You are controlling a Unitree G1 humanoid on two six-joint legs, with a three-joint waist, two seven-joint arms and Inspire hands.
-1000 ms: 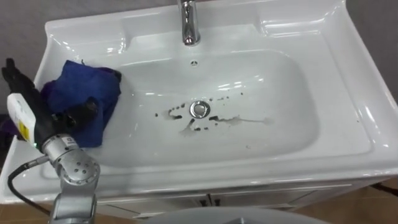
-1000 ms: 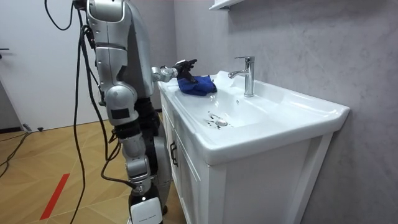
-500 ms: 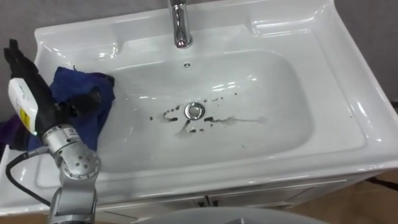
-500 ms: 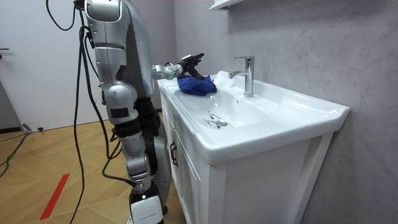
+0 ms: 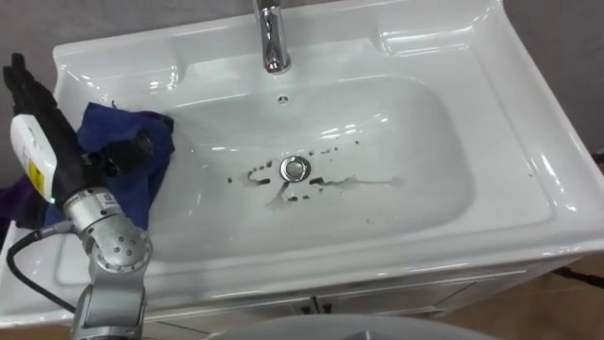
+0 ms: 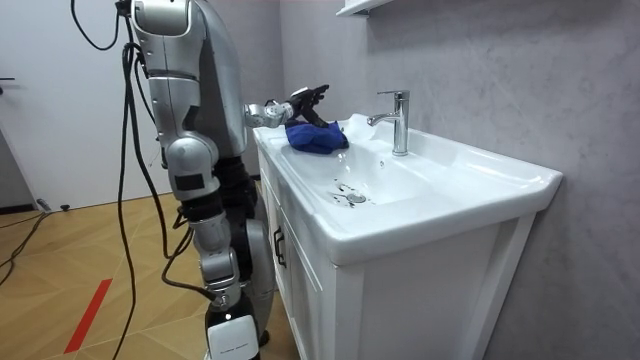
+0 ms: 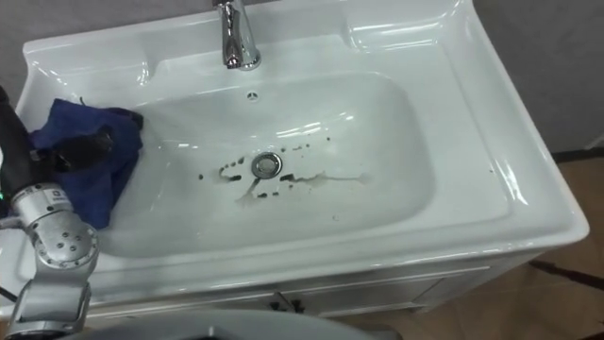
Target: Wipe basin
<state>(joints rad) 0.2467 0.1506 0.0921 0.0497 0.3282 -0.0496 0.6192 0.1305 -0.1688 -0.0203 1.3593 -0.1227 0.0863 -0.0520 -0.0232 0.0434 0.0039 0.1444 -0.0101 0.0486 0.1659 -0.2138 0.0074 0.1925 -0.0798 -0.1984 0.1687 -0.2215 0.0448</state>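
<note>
Here, the left hand [image 5: 58,156] is seen at the left end of the basin [image 5: 528,142], its fingers stretched straight toward the back rim and its thumb laid across a blue cloth [image 5: 127,184]. No closed grip on the cloth can be made out. The cloth is bunched on the left slope of the bowl, touching the hand and partly beneath it. To the right of hand and cloth, down at the bottom of the bowl, dark specks and a thin smear [image 5: 326,181] are scattered about the drain [image 5: 295,169], below the tap [image 5: 273,38]. The soiled patch is drawn out from left to right. A sweep rightward and downhill from the cloth's place is judged to be needed.
</note>
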